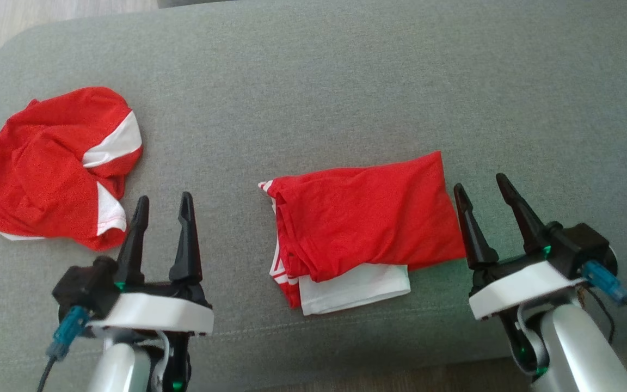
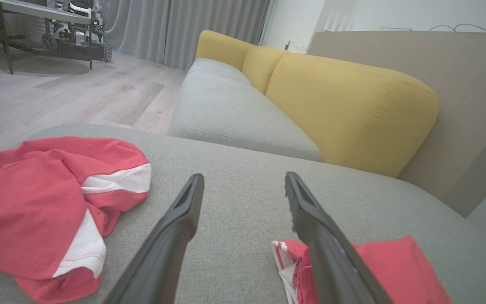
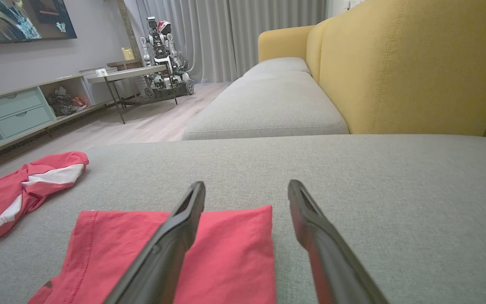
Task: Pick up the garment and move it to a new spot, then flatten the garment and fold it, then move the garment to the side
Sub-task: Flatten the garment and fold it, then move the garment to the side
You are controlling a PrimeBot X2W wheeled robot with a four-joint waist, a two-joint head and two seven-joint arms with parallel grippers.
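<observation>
Nearest me, my left claw [image 1: 164, 197] and my right claw [image 1: 479, 182] both stand spread wide with nothing between their long dark fingers, low over the grey woven seat cushion [image 1: 346, 81]; between them lies the folded red jersey garment with white trim [image 1: 368, 218], a rough rectangle of thin soft knit, its layers stacked, a white panel poking out at the near edge and striped white piping down its left side; its right edge sits just beside my right claw's inner finger, while my left claw is well apart from it; by my reading the fold is made and the step in hand is the last one, shifting this bundle to the side; that calls for a low pinch that catches every layer at one edge, or a claw at each end, since slack knit like this would likely sag and fall open if lifted by a single ply; the cushion's coarse weave may drag on it if I slide it instead; off to my left, just beyond my left claw, rests a crumpled red and white cloth heap [image 1: 47, 169], rounded, creased and unflattened, perhaps the next garment, though I cannot be sure; farther off runs the mustard-yellow padded sofa back [image 2: 352, 105], smooth and bulging, then the pale wood-plank floor [image 2: 78, 93] and the grey pleated curtains [image 2: 184, 25].
</observation>
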